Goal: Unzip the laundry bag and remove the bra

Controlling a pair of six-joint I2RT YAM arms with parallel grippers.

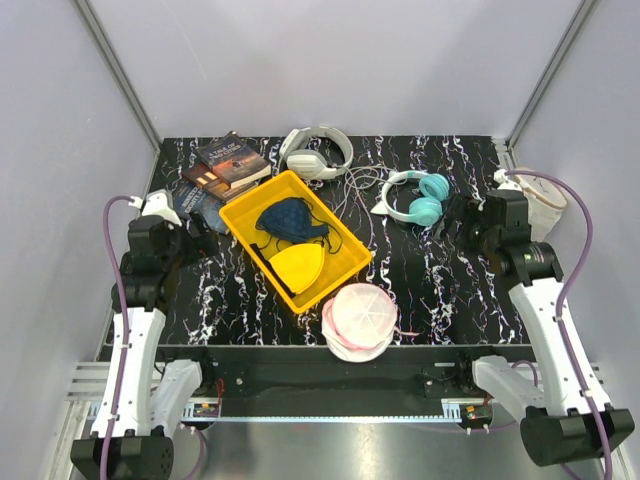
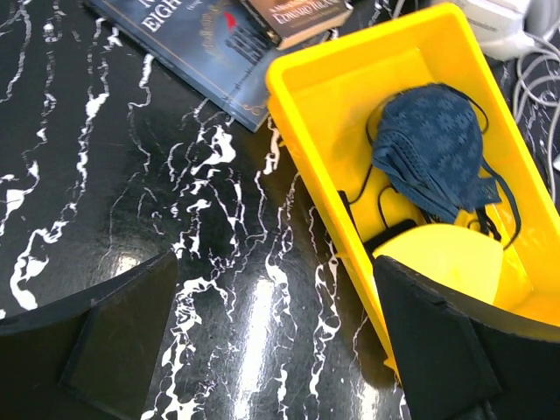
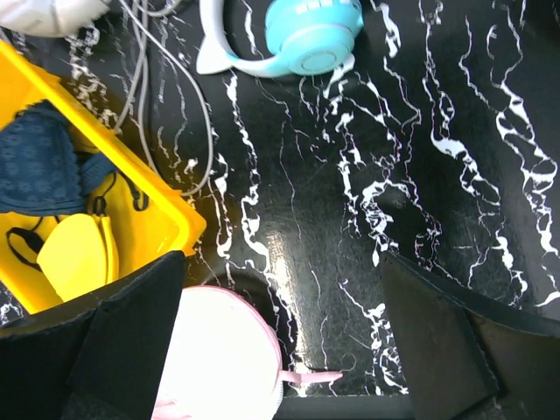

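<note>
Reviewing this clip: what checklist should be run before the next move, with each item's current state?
1. Left gripper open, holding nothing: ok.
2. Right gripper open, holding nothing: ok.
3. Navy bra out of the laundry bag, lying in the yellow bin: ok.
4. Laundry bag zipper open: cannot tell.
5. White cable clear of both grippers: ok.

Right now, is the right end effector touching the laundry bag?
Apart. The top view shows a stretch of table between the right end effector and the laundry bag.
</note>
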